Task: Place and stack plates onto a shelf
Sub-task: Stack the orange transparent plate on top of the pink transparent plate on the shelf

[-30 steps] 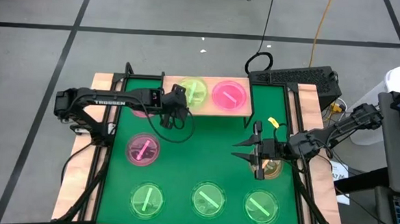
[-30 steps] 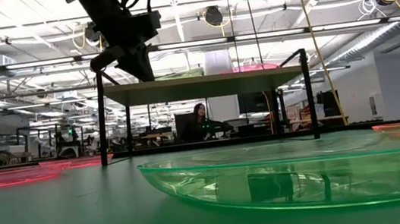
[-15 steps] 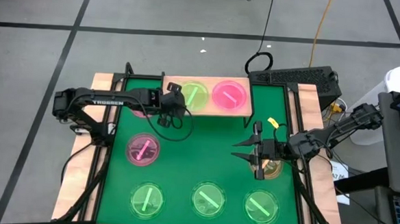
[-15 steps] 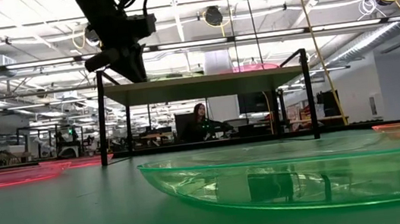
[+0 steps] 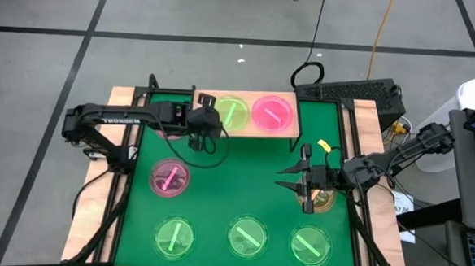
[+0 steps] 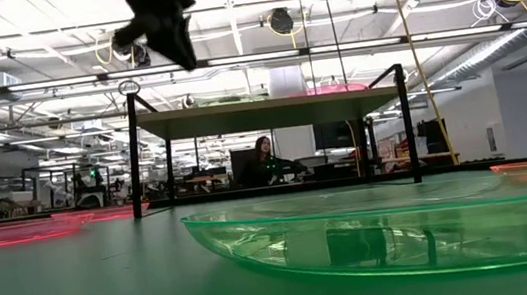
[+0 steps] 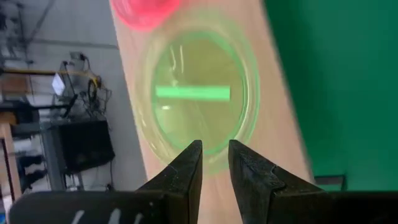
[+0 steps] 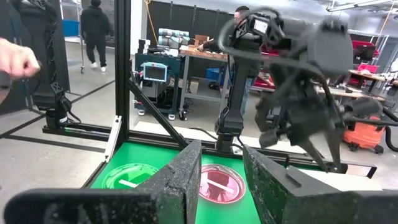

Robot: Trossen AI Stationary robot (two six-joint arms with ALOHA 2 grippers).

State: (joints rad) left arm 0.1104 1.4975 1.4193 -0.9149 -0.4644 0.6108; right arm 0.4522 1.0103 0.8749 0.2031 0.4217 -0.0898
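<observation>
both arms are matte black with jointed links, white "trossen" lettering on the left arm (image 5: 128, 121), loose black cables near its wrist.

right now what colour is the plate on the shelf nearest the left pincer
Green, with a bright green bar across it; the plate shows best in the left wrist view, lying on the shelf.

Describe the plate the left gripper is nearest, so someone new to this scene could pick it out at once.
Find the shelf, the light wooden board at the far edge of the green mat. Two plates sit on it side by side. The one meant is the green plate, at the end next to the left gripper; its only neighbour up there is the pink plate.
</observation>
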